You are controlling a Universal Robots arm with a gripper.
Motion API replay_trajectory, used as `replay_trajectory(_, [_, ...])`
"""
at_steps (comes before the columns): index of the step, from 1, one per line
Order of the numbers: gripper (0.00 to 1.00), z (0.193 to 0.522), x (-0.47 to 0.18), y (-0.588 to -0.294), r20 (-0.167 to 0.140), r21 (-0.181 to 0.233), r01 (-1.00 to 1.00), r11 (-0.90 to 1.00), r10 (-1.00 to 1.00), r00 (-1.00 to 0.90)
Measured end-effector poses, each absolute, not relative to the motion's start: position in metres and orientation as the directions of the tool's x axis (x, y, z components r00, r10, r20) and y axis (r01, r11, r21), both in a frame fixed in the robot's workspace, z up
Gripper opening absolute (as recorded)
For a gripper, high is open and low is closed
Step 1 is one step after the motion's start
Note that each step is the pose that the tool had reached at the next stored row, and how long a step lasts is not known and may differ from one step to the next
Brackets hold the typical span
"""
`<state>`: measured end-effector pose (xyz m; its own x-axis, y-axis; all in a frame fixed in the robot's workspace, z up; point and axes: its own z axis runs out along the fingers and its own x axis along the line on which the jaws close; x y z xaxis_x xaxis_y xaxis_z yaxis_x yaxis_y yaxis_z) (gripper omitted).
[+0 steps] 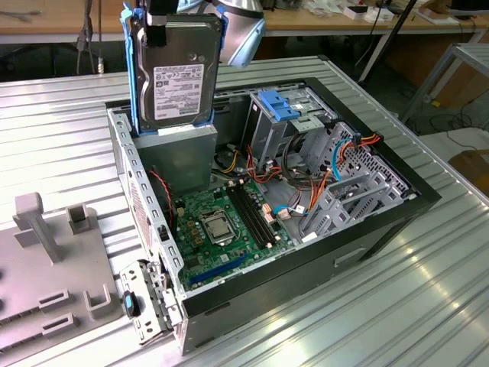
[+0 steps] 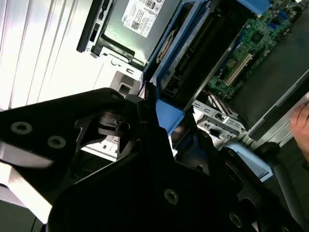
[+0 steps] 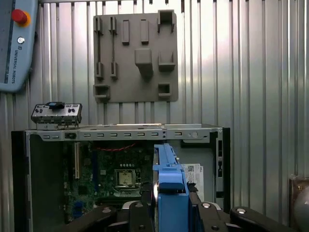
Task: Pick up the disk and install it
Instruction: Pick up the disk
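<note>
The disk [image 1: 179, 76] is a grey metal drive with a white label and a blue plastic frame. It hangs upright, label facing the exterior view. My gripper [image 1: 174, 15] is shut on its top edge, with a black finger [image 1: 157, 27] lying over the face. The lower edge is just over the grey metal box [image 1: 179, 157] at the open computer case's back corner; contact cannot be told. In the first wrist view the disk's blue frame [image 3: 169, 179] stands edge-on between the gripper's [image 3: 169, 212] black fingers. The second wrist view has the blue frame [image 2: 169, 118] by the gripper body.
The open computer case [image 1: 397, 206] lies on a ribbed metal table and holds a green circuit board [image 1: 221, 222] and a drive cage with a blue latch [image 1: 284, 105]. A grey fixture plate [image 1: 46, 260] lies at the exterior view's left. A hand [image 2: 301, 121] is near the case.
</note>
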<state>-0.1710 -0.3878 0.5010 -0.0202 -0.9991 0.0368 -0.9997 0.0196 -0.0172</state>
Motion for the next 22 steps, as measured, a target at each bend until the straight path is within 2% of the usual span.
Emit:
replay_trajectory(9, [0.37, 0.494, -0.163, -0.398, 0.037, -0.017, -1.0, 0.023, -0.999, -0.023])
replay_trajectory(17, [0.37, 0.487, -0.121, -0.399, 0.038, -0.017, -1.0, 0.024, -0.999, -0.024])
replay_trajectory(22, [0.37, 0.485, -0.118, -0.407, 0.038, -0.017, -1.0, 0.026, -0.999, -0.026])
